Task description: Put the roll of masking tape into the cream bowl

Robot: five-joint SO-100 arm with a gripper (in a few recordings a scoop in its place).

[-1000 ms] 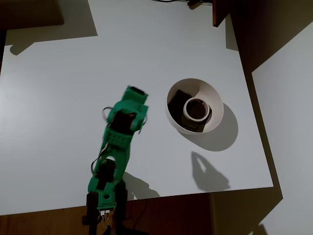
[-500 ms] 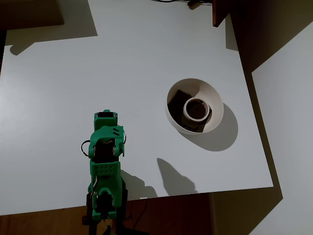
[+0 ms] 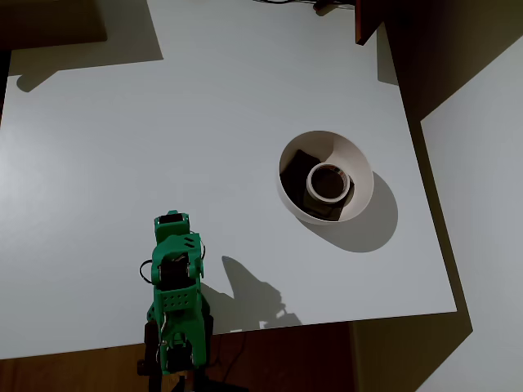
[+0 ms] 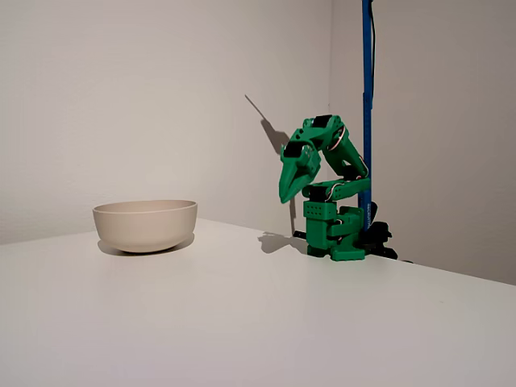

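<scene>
Claw (image 4: 288, 193) first: it hangs folded close over the arm's own green base (image 4: 334, 234), tips pointing down at the table, and it carries nothing; the fingers look drawn together in the fixed view, though whether they are fully closed I cannot tell. From above, the claw (image 3: 169, 224) hangs over the white table, well in from the near edge.

Well away from the claw, across bare tabletop, stands the cream bowl (image 3: 357, 167). The roll of masking tape (image 3: 328, 183) lies flat inside it, resting on dark brown square pieces (image 3: 301, 167) at the bottom. In the fixed view the cream bowl (image 4: 145, 224) stands upright and its wall hides the contents.

Judging from this, the placing is done and the arm is at its rest pose. No further move seems called for beyond settling there.

Around the claw, a blue upright pole (image 4: 367, 97) rises just behind the base. Nothing stands between claw and bowl; the only other thing is a dark corner (image 3: 368, 20) at the far table edge.
</scene>
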